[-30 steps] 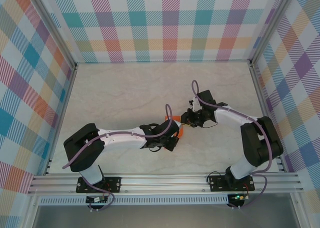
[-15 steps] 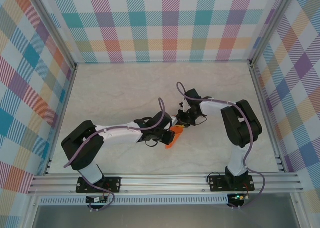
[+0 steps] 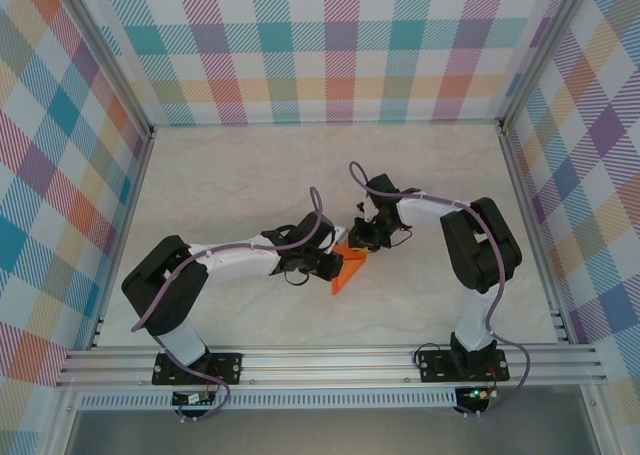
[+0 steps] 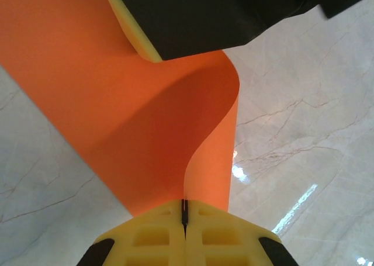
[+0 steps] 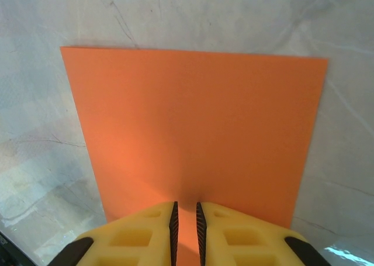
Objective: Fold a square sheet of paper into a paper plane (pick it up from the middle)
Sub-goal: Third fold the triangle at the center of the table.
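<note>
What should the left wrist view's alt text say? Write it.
An orange paper sheet, pinched in the shut left claw at the frame's bottom, curls away in a loose bend. A black, yellow-padded finger of the right arm meets it at the top, over a white marbled tabletop.

Table top (image 3: 250,175): pale, marble-patterned with fine grey veining, showing bright glare patches in the left wrist view; enclosed on three sides by upright panels in a pastel plaid print, namely the back wall (image 3: 330,55), the left wall (image 3: 60,175) and the right wall (image 3: 590,175). Aluminium posts (image 3: 100,50) run up from the two rear corners where the walls meet; slotted aluminium rails (image 3: 330,360) span the near edge of the table top; a plain grey panel (image 3: 330,430) lies just beyond the rails at the bottom of the overhead view.
</note>
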